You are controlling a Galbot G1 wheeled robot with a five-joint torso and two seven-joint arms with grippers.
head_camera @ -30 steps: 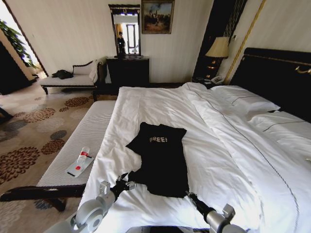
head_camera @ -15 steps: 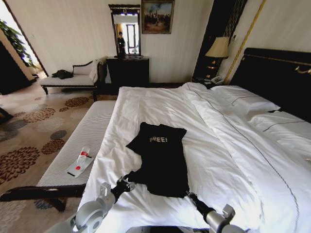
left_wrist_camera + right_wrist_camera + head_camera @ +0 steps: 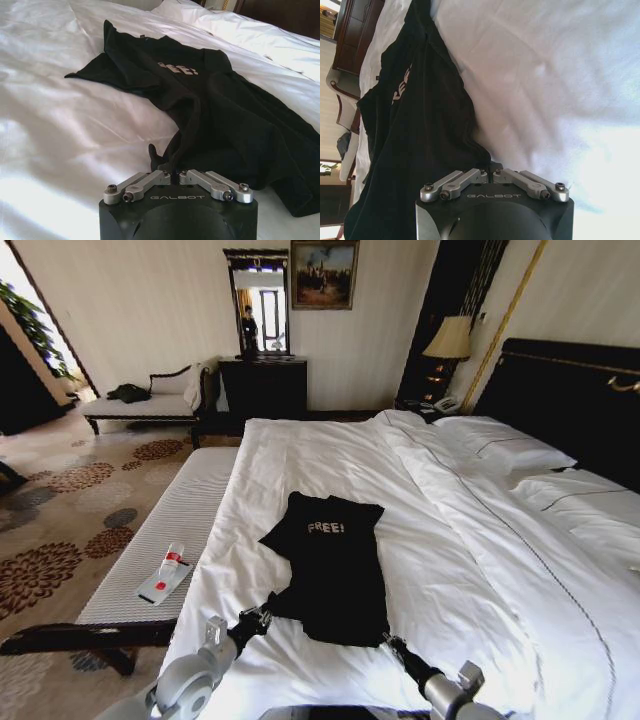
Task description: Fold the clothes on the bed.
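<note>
The clothes are one black short-sleeved top (image 3: 330, 560) with white "FREE!" lettering, lying flat near the front edge of the bed (image 3: 320, 455). My left gripper (image 3: 260, 618) is at the top's near left corner, and the left wrist view shows this gripper (image 3: 172, 173) shut on a pinch of the black fabric (image 3: 220, 115). My right gripper (image 3: 388, 641) is at the near right corner; in the right wrist view it (image 3: 491, 172) is shut on the hem of the top (image 3: 420, 140).
A pale striped bench (image 3: 170, 530) runs along the bed's left side with a small white and red item (image 3: 165, 575) on it. Pillows (image 3: 500, 445) and the dark headboard (image 3: 570, 390) are on the right. A folded duvet ridge (image 3: 450, 490) lies right of the top.
The left gripper's fingers have drawn together on the top's near left corner, and the fabric there has bunched slightly. The right arm has not moved.
</note>
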